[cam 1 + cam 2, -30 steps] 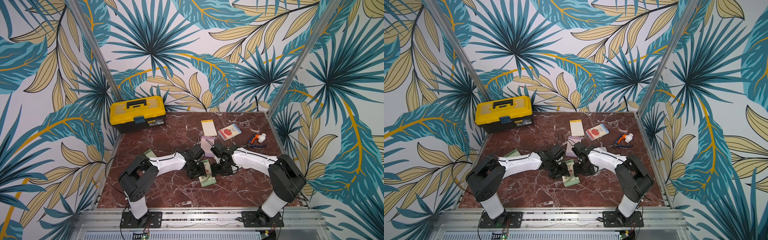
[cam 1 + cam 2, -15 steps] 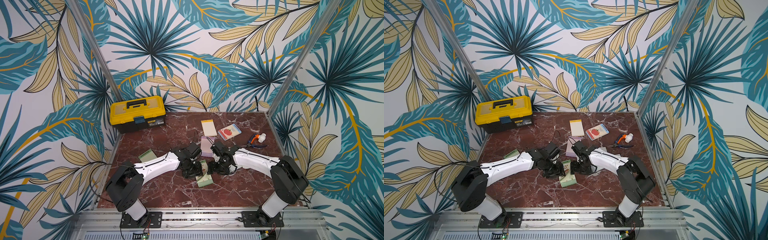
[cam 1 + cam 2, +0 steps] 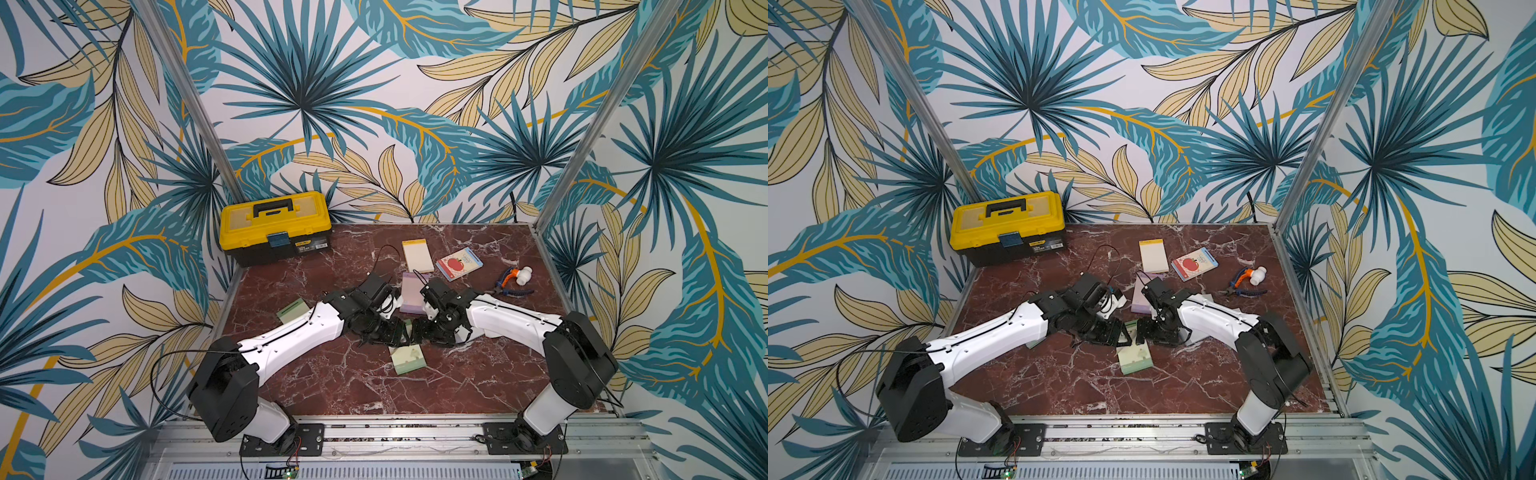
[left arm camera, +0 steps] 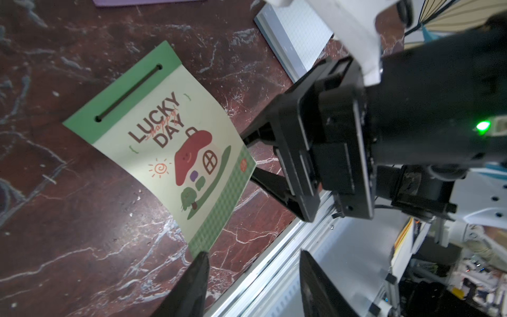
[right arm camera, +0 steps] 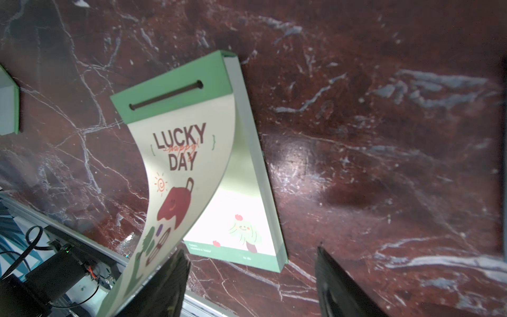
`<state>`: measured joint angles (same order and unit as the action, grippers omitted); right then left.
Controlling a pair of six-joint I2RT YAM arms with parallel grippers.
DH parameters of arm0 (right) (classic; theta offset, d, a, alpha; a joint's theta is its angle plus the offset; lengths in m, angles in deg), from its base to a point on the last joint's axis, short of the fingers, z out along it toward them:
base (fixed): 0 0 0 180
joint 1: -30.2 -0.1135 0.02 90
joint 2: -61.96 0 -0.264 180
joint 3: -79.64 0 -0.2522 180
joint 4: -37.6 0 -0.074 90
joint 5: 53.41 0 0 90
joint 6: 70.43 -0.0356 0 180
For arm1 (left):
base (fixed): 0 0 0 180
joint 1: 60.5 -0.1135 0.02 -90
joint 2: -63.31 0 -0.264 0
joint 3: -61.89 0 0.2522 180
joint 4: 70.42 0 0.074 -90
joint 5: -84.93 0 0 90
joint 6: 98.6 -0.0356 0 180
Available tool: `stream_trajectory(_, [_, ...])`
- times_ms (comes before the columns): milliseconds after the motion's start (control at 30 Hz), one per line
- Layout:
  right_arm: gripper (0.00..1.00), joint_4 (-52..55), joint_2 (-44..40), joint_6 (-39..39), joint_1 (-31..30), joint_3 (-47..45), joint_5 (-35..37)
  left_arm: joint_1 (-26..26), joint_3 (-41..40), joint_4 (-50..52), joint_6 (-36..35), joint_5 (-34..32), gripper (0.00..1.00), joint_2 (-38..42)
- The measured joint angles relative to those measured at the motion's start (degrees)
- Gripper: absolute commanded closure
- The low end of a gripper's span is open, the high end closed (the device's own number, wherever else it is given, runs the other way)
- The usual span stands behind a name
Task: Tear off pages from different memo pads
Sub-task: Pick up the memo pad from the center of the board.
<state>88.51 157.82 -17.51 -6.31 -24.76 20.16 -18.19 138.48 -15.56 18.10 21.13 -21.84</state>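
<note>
On the table (image 5: 384, 109), a page (image 5: 186, 164) is curled up off the green pad (image 5: 263, 192) against the right tool (image 5: 251, 251), which is spread apart, as is the left tool (image 4: 252, 256).

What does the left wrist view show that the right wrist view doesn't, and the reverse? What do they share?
Left wrist only: the whole right gripper at the edge of the LUCKY DAY page, plus a grid-paper pad. Right wrist only: the next sheet underneath and the thick side of the green memo pad. Both: that page curled up from its binding, on the marble table.
</note>
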Motion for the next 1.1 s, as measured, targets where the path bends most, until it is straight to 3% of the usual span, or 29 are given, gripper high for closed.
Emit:
stream_trajectory(267, [0.26, 2.1, 1.8, 1.6, 0.0, 1.6, -1.1, -2.3, -0.8, -1.6, -9.5, -0.6, 0.48, 0.4])
stream_trajectory(733, [0.26, 3.5, 1.9, 3.3, 0.0, 1.8, -1.5, -4.6, -4.1, -6.8, -15.0, 10.1, 0.53, -1.0])
stream_trajectory(1100, [0.27, 3.5, 1.9, 3.5, 0.0, 1.8, -2.1, -4.6, -4.1, -6.9, -16.4, 10.3, 0.67, -5.2])
